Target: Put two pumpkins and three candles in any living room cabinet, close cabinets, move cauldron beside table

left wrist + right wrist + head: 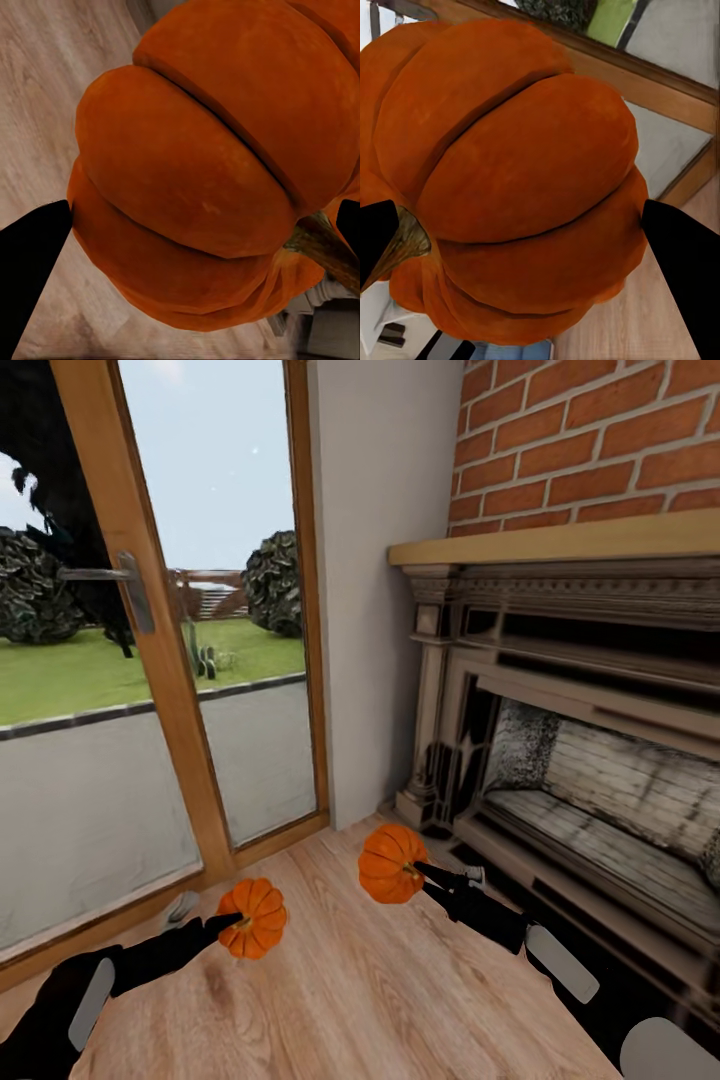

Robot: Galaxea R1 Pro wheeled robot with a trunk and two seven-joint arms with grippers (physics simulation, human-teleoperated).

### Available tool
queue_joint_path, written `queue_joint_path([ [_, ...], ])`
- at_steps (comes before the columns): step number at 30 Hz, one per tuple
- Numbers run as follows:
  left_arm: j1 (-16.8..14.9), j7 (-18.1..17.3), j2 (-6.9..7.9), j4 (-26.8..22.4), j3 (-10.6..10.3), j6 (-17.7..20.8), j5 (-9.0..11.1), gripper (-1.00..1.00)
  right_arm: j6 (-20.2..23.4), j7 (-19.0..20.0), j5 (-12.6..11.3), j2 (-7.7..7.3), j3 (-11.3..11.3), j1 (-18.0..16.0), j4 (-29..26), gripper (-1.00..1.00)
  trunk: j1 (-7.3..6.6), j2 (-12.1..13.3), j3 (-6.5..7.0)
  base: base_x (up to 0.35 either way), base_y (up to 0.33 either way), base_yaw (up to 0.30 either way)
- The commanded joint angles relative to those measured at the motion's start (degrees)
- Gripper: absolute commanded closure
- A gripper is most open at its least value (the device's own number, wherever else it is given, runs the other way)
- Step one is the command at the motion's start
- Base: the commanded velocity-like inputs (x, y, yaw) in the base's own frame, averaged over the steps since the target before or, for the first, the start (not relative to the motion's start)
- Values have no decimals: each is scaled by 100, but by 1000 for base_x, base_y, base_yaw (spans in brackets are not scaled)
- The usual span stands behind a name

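While each arm reaches out over the pale wood floor (400, 1000), it carries a small, squat, ribbed orange pumpkin: the left gripper (238, 926) is clamped on the left pumpkin (254, 917), the right gripper (412, 871) on the right pumpkin (392, 863). Both fruits hang clear of the boards, between the glazed wooden door (150, 660) and the dark fireplace (560, 760) under its brick wall (590, 440). Up close, the left wrist view shows deep grooves between glossy lobes (195, 172) and a brownish stem (324, 247), with a black finger (30, 262) against the skin. The right wrist view likewise reveals a stem (403, 241) and a dark finger (682, 262) pressed to the rind (517, 172)
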Motion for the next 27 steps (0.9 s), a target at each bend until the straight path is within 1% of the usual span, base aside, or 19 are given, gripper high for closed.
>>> queue_joint_path([
  [1, -3, -8, 0, -4, -18, 46, 53, 100, 49, 0, -84, -4, 17, -9, 1, 100, -24, 39, 16, 0, 0, -278],
  [5, -3, -8, 0, -3, -68, 46, 51, 100, 49, 0, -84, -4, 17, -9, 1, 100, -111, 199, 97, 0, 0, -278],
  [27, -3, -8, -1, -11, -73, 46, 60, 100, 49, -9, -84, -4, 18, -9, 8, 100, -595, 1081, 544, 0, 0, -278],
])
